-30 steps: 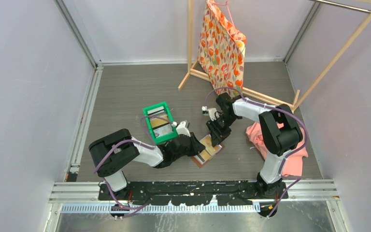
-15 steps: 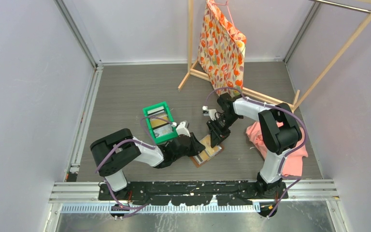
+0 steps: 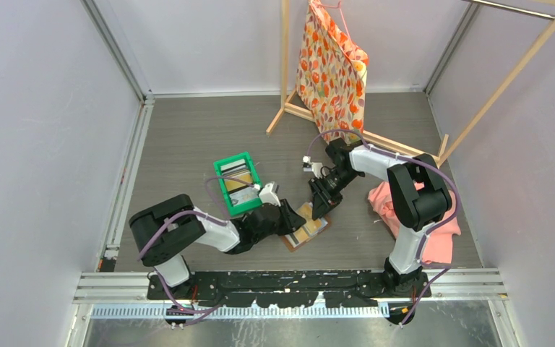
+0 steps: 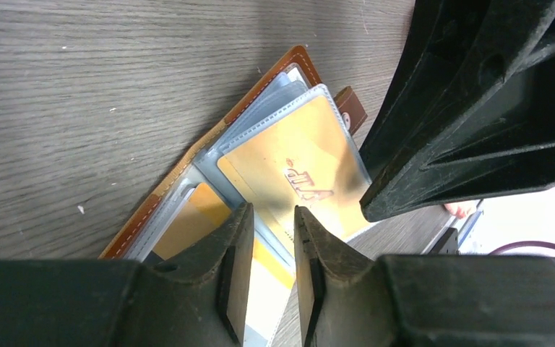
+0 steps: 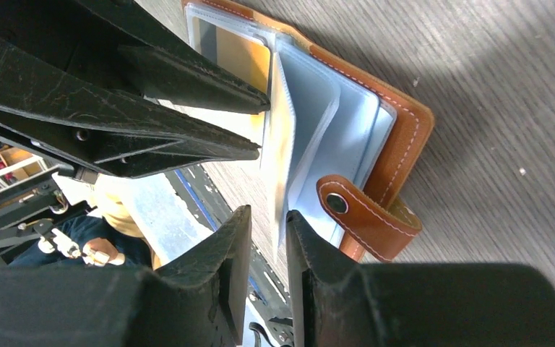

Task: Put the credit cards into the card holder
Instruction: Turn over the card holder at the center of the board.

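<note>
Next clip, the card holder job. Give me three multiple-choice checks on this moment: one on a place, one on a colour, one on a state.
1. In the top view, where does the green bin stand relative to the card holder?
A. Behind it, to the left.
B. Stacked on top of it.
C. In front of it, to the right.

2. What colour is the card showing on top in the left wrist view?
A. Green.
B. Gold.
C. Red.

3. How is the card holder?
A. Snapped shut.
B. Inside the bin.
C. Lying open on the table, snap tab undone.

Answers:
1 A, the top view shows the bin up and left of the holder.
2 B, the card's face is plainly gold.
3 C, both wrist views show its pages spread and the tab loose.
</note>
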Controlling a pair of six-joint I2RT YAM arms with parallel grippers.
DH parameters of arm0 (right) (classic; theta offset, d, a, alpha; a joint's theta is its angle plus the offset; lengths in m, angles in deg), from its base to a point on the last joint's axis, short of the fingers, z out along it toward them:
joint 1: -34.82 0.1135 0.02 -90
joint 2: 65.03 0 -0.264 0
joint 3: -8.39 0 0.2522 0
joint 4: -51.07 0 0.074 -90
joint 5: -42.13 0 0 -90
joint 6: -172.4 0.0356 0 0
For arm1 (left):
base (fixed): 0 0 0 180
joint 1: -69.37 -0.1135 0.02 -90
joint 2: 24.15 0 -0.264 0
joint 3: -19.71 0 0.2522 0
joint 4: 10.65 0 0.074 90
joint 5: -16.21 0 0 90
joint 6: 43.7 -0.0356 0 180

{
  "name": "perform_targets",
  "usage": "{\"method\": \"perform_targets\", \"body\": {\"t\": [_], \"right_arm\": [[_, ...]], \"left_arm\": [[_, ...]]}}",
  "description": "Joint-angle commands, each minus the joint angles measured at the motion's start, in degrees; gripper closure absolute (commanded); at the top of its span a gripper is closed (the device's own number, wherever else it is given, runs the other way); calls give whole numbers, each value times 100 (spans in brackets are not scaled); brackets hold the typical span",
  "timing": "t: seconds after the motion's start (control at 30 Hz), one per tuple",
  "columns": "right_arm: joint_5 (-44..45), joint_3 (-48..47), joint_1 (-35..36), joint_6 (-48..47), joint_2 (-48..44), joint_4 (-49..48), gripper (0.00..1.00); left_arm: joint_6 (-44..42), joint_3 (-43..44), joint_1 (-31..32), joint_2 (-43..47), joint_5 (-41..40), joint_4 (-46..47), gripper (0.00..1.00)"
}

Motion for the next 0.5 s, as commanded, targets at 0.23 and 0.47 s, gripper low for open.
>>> {"method": "perform_targets", "body": {"t": [0.23, 0.47], "right_arm": [[-715, -200, -19, -106, -157, 240, 70], [-998, -233, 30, -117, -17, 302, 70]], "left_arm": [[129, -319, -118, 429, 119, 381, 63], [235, -550, -177, 395, 195, 982, 54]]}}
